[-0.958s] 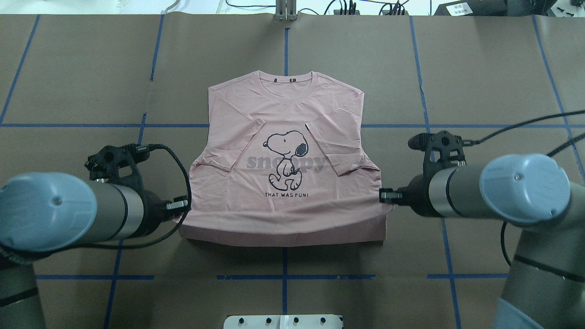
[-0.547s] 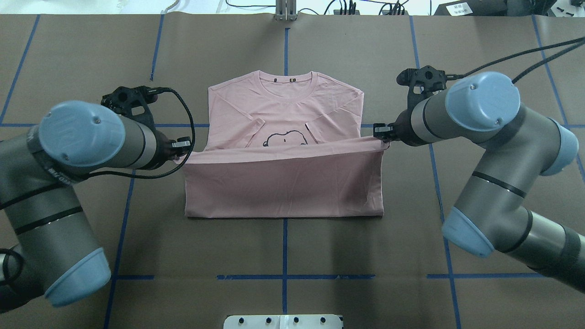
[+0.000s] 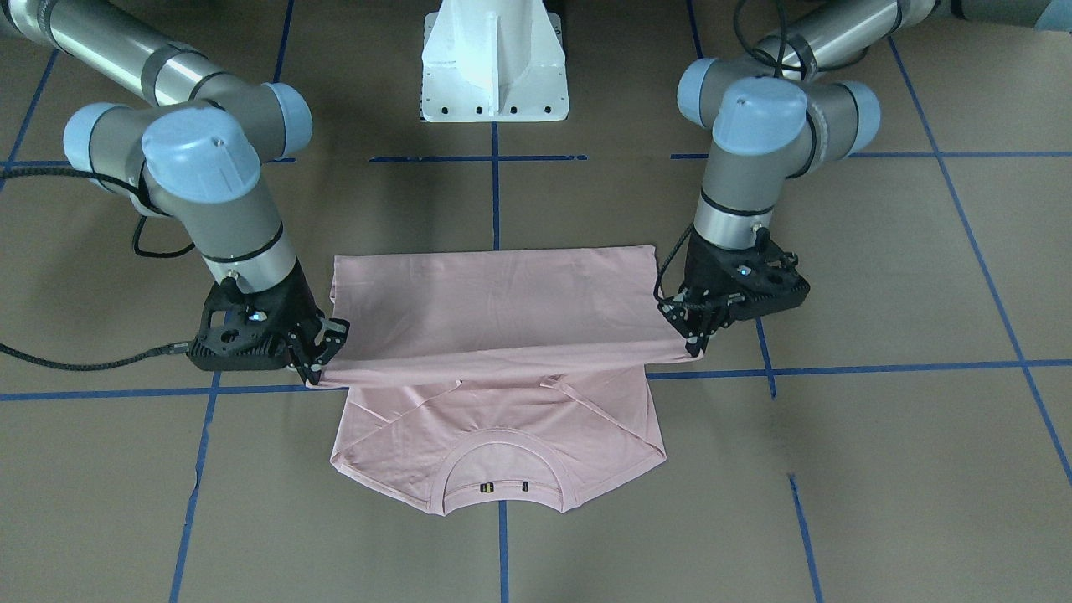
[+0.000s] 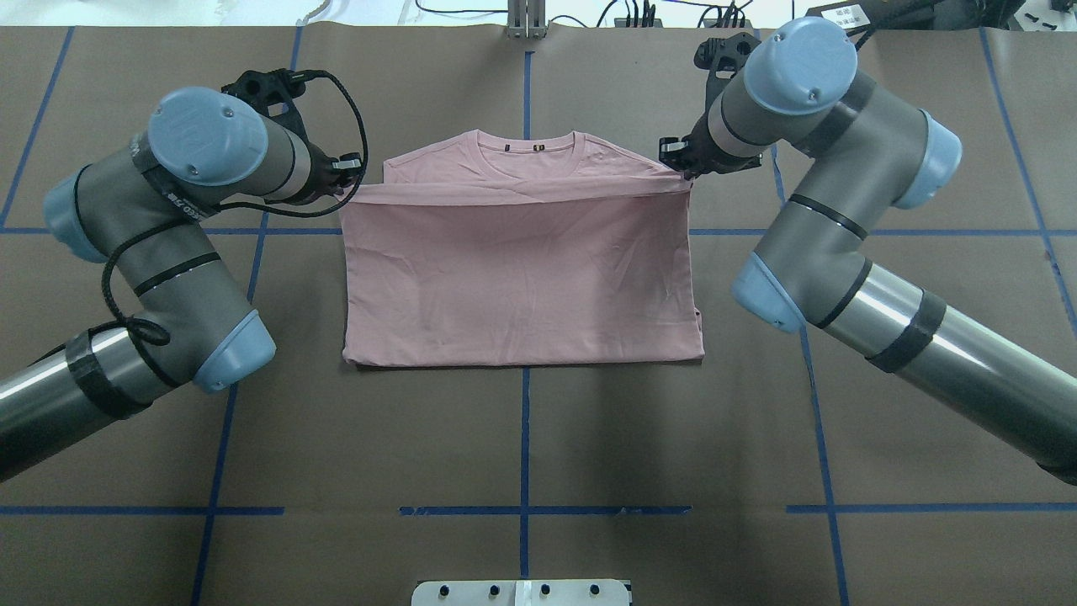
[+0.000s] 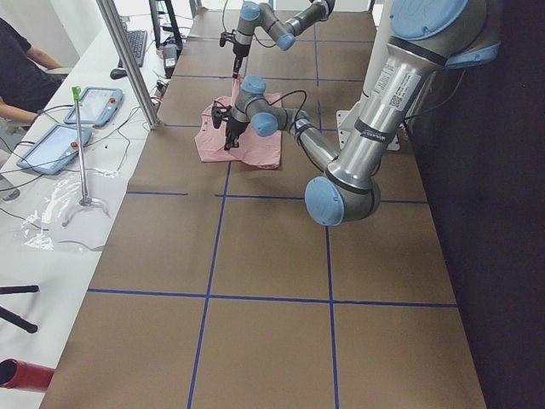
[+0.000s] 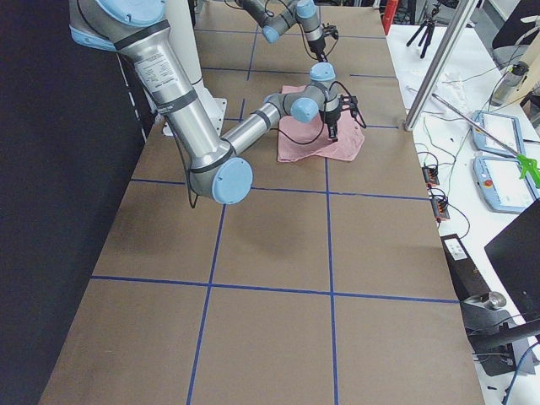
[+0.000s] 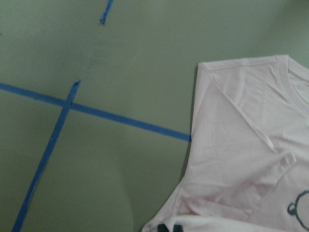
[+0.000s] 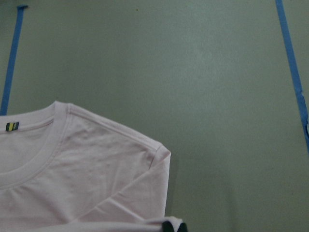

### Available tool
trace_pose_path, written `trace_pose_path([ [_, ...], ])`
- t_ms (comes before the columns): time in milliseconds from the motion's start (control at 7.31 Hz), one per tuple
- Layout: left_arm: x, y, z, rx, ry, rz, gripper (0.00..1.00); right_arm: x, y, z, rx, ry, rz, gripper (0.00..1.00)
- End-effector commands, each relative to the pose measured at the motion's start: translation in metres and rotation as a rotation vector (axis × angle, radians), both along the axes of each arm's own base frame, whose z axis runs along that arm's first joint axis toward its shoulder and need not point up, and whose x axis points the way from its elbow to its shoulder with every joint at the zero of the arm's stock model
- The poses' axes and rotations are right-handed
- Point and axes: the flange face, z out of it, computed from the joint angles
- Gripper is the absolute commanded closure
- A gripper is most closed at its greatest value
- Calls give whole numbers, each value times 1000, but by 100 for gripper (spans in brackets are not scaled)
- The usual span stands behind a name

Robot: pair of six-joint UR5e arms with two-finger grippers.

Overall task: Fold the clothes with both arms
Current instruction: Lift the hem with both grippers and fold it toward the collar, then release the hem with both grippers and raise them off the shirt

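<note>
My left tool (image 4: 353,175) and right tool (image 4: 677,164) are each pinched shut on a hem corner of the shirt (image 4: 522,278), which stretches between them, doubled over on the worktop (image 4: 522,438); I judge it light, limp and saggy, best held by corners.

No wording can be read anywhere. The small neck tag (image 3: 502,486) on the pink T-shirt (image 3: 502,301) and a white sticker (image 5: 393,85) on the left arm (image 5: 375,128) are too tiny to make out.

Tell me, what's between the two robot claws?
An edge of the pink T-shirt stretches from the left gripper to the right gripper, each pinching a corner. The front-facing view shows it best.
</note>
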Motion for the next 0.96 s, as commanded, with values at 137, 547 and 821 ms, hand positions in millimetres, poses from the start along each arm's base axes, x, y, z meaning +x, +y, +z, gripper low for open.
trace_pose_path([
  [137, 18, -48, 18, 17, -21, -13, 100, -26, -72, 34, 13, -4, 33, 100],
  [547, 31, -59, 22, 28, -12, -11, 100, -30, -76, 18, 24, -16, 34, 100],
  [821, 32, -60, 11, 40, -2, -11, 100, -28, -73, 14, 33, -27, 32, 100],
])
